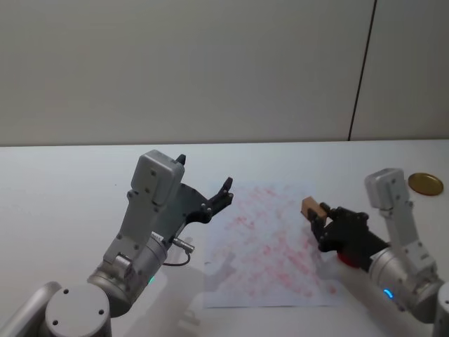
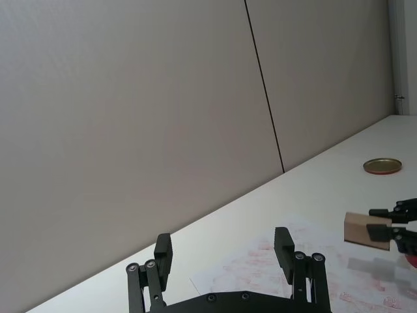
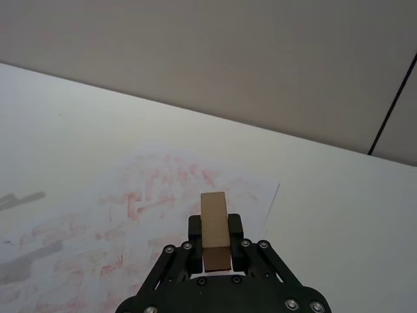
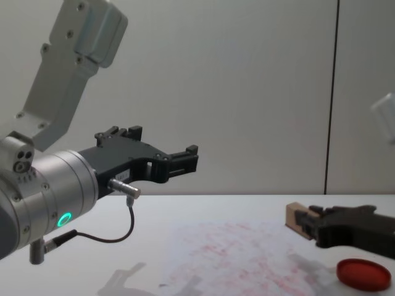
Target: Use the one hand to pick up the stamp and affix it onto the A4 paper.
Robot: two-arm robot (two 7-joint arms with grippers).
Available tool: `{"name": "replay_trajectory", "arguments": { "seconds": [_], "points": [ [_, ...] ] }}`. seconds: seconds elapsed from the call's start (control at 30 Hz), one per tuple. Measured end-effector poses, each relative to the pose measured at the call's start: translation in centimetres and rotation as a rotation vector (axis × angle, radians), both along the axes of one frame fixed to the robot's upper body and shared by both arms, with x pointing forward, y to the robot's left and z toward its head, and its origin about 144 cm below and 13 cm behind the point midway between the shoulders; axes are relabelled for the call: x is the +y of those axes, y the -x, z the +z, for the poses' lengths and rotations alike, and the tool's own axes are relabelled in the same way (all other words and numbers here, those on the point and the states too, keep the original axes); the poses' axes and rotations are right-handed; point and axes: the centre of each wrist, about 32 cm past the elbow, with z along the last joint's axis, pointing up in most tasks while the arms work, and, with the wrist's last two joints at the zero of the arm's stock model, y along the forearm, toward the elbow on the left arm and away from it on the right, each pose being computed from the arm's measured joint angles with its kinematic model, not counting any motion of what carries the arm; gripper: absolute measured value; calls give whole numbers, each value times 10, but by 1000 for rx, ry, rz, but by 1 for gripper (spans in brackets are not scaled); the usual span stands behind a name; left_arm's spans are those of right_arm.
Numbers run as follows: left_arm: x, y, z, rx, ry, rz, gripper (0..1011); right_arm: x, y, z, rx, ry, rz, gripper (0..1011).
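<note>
One stamp (image 1: 311,207), pinched in right gripper (image 1: 317,217) jaws, hangs over A4 paper (image 1: 259,253) edge; left gripper (image 1: 205,174) gapes.

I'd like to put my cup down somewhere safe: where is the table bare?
Free: the table's far left, beyond the left gripper, and the back strip between the A4 paper and the gold lid. Crowded: the paper's right edge, where the right gripper holds the stamp by the red ink pad.
</note>
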Motion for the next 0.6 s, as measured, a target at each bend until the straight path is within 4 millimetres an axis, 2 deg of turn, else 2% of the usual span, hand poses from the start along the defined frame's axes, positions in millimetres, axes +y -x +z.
{"name": "replay_trajectory", "arguments": {
  "seconds": [0.6],
  "points": [
    [0, 0, 0, 0, 0, 0, 993, -37, 15, 12, -4, 5, -50, 218]
  ]
}}
